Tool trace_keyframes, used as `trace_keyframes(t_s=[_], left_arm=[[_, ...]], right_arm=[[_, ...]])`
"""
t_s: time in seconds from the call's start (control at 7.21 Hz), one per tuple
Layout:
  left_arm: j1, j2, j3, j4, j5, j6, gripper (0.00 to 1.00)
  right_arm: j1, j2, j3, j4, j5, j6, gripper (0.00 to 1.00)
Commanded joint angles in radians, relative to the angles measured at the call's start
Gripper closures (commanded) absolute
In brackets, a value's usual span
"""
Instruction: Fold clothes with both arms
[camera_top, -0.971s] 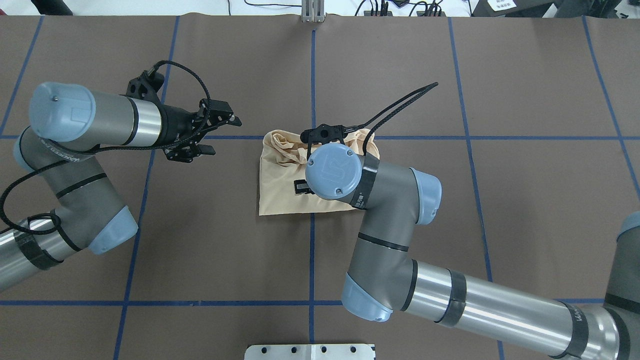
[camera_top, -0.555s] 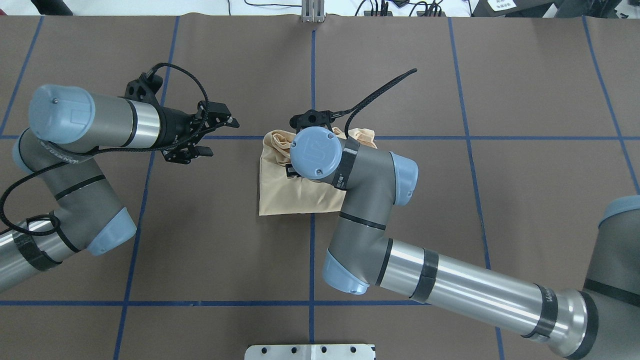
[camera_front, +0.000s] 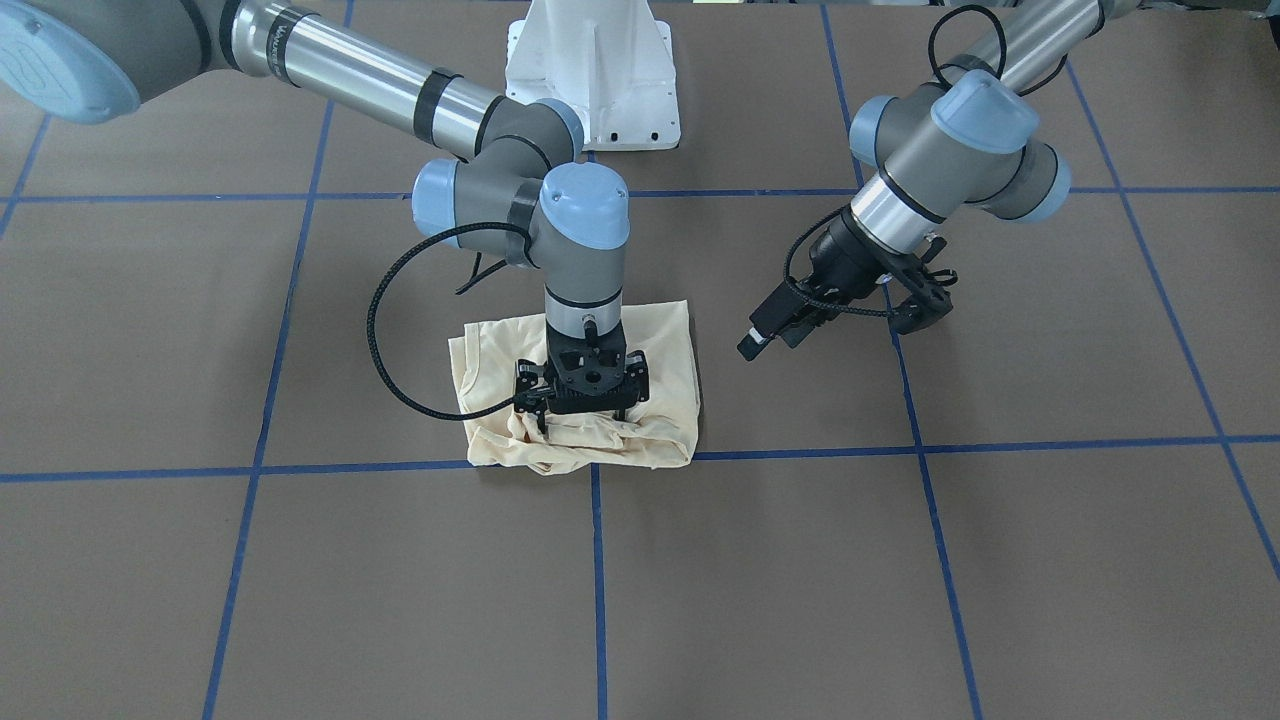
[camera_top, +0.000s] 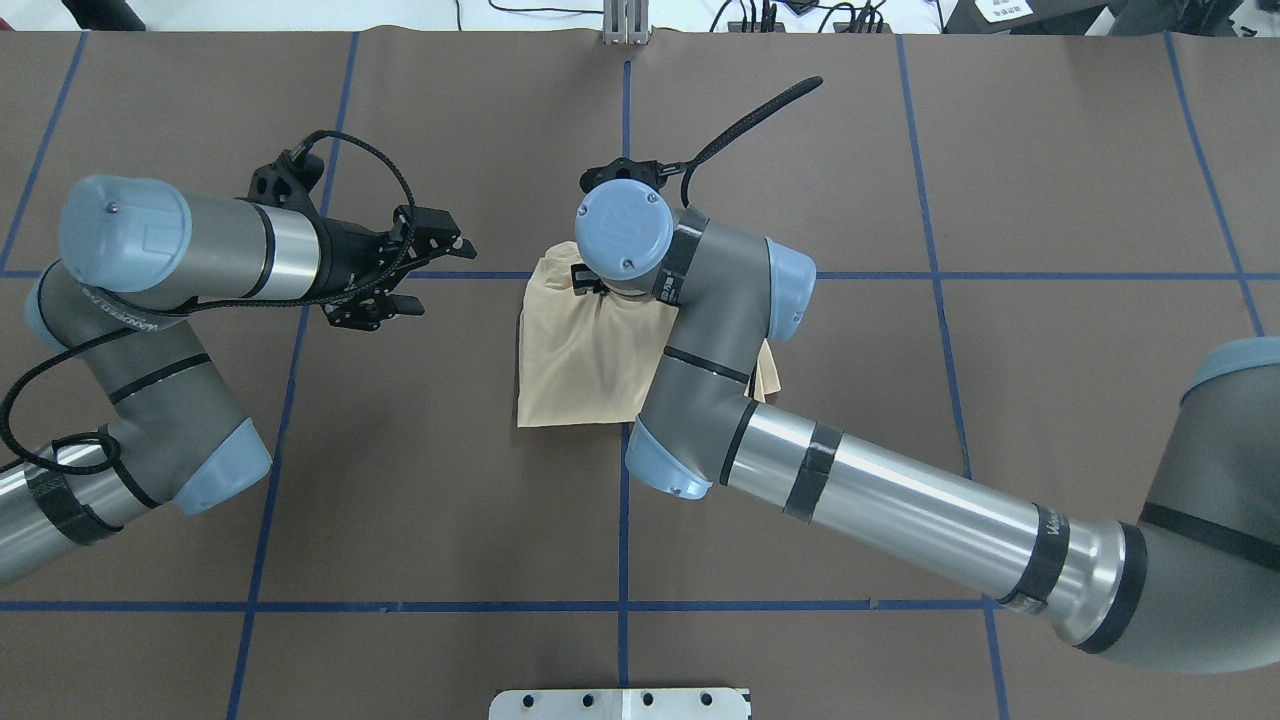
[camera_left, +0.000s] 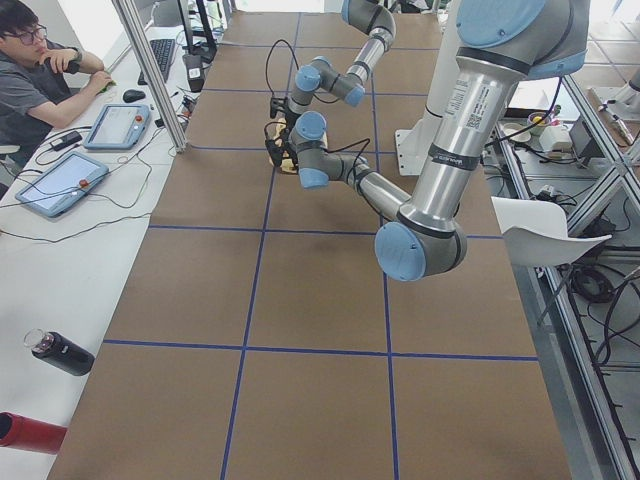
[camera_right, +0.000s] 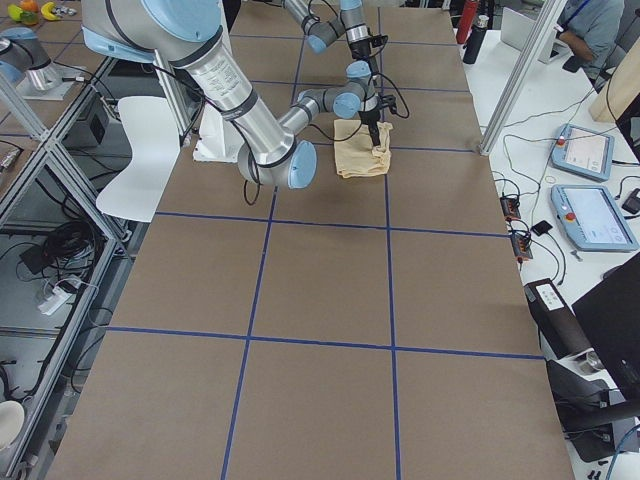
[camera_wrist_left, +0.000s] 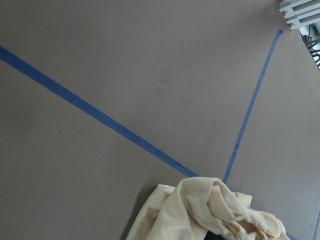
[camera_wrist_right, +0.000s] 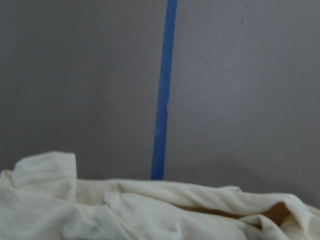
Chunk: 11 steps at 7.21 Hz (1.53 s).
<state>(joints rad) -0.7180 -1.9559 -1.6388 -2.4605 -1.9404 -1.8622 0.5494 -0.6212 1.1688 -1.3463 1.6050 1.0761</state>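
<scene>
The pale cream-yellow shirt (camera_front: 660, 340) lies as a folded bundle at the table's middle (camera_top: 570, 370), its edge farthest from the robot crumpled into folds (camera_wrist_right: 125, 215). My right gripper (camera_front: 583, 418) points straight down onto that crumpled edge. Its fingers stand apart with their tips sunk in the folds, so it looks open. From overhead the right wrist (camera_top: 622, 228) hides those fingers. My left gripper (camera_top: 440, 272) hovers open above bare table on the robot's left of the shirt (camera_front: 775, 322), holding nothing. The left wrist view catches the shirt's crumpled corner (camera_wrist_left: 200, 210).
Blue tape lines (camera_top: 625, 520) grid the brown table. The white pedestal base (camera_front: 595, 80) stands on the robot's side, and a metal plate (camera_top: 620, 702) at the overhead view's bottom edge. A person (camera_left: 40, 80) sits at a side desk with tablets; a bottle (camera_left: 60, 352) lies there.
My right gripper has travelled from the shirt's middle to its far crumpled edge, and the forearm now covers the shirt's right part. The left arm has barely moved.
</scene>
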Motion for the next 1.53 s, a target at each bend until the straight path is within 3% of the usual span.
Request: trace_keyframes(t_s=[0.0,0.42,0.69,0.83,0.97,1.25,1.39], left_arm=[[0.0,0.0,-0.001,0.001,0.001,0.0,0.0],[-0.011,-0.003,-0.013,0.005,-0.006,0.062,0.0],[-0.049,0.073,-0.068,0.009,-0.008,0.203,0.0],[-0.078,0.14,-0.108,0.009,-0.009,0.277,0.0],[-0.11,0.202,-0.14,0.017,-0.015,0.419,0.0],[-0.234,0.253,-0.144,0.107,-0.046,0.709,0.0],[-0.298,0.284,-0.132,0.109,-0.048,0.868,0.0]], right_arm=[[0.061,0.028,-0.069,0.024,0.023,-0.059,0.01],[0.128,0.034,-0.067,0.024,0.116,-0.084,0.0],[0.199,0.023,-0.032,-0.017,0.232,-0.099,0.0],[0.251,0.018,-0.003,-0.104,0.298,-0.105,0.0],[0.304,-0.014,0.058,-0.176,0.364,-0.145,0.0],[0.374,-0.27,0.329,-0.212,0.375,-0.315,0.0],[0.45,-0.34,0.38,-0.214,0.398,-0.406,0.0]])
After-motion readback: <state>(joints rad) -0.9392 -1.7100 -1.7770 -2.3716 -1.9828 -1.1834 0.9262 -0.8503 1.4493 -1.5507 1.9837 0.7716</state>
